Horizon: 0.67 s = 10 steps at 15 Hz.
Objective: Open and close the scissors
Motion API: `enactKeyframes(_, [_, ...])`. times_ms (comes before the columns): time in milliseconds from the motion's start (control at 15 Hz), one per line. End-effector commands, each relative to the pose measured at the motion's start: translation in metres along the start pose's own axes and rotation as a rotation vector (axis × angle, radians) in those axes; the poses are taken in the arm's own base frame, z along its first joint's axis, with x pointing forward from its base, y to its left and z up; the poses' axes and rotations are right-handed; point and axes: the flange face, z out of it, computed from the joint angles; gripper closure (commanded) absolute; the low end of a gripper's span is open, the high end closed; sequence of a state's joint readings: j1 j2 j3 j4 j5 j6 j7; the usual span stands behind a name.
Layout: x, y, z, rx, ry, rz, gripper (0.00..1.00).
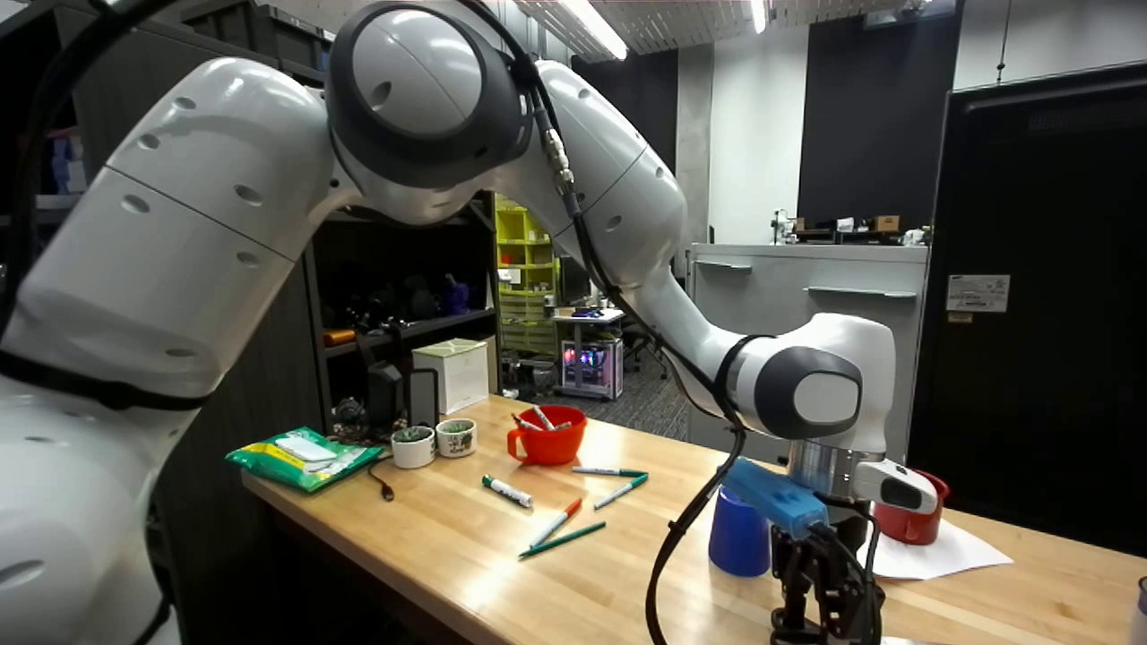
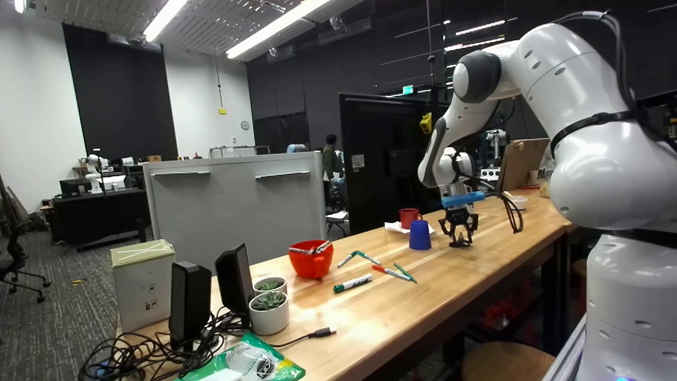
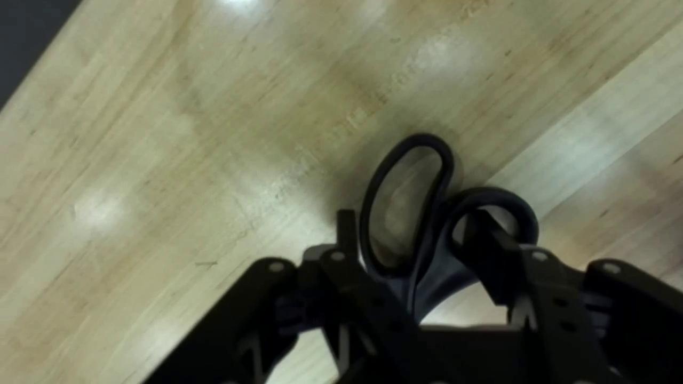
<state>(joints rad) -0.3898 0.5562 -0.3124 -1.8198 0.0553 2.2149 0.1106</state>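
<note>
Scissors (image 3: 440,269): loops toward top of my wrist view, long axis leaning slightly right | gripper (image 3: 413,218) spread | wooden bench (image 3: 213,165) | grey partition (image 2: 238,206) beyond

Glossy white Panda arm (image 1: 224,179) has dark-grey joint rings (image 1: 430,163) and black straps (image 1: 99,388). Black cable (image 1: 588,249) carries silver connector (image 1: 557,157). Wrist block (image 1: 775,495) is blue; gripper (image 3: 414,229) is black with grey screw heads (image 3: 611,268).

Gripper (image 3: 414,229) over seemingly closed scissors (image 3: 436,253)
</note>
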Motion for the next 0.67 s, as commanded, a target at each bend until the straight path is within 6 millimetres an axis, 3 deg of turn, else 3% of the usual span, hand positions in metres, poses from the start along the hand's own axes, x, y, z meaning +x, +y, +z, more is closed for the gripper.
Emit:
enactKeyframes(0, [-0.008,0.008,0.003,-0.006,0.013,0.000,0.39])
enactKeyframes(400, [-0.013,0.017,0.001,-0.003,0.036,0.002,0.00])
enactKeyframes(600, [-0.016,0.019,0.000,-0.006,0.051,-0.003,0.00])
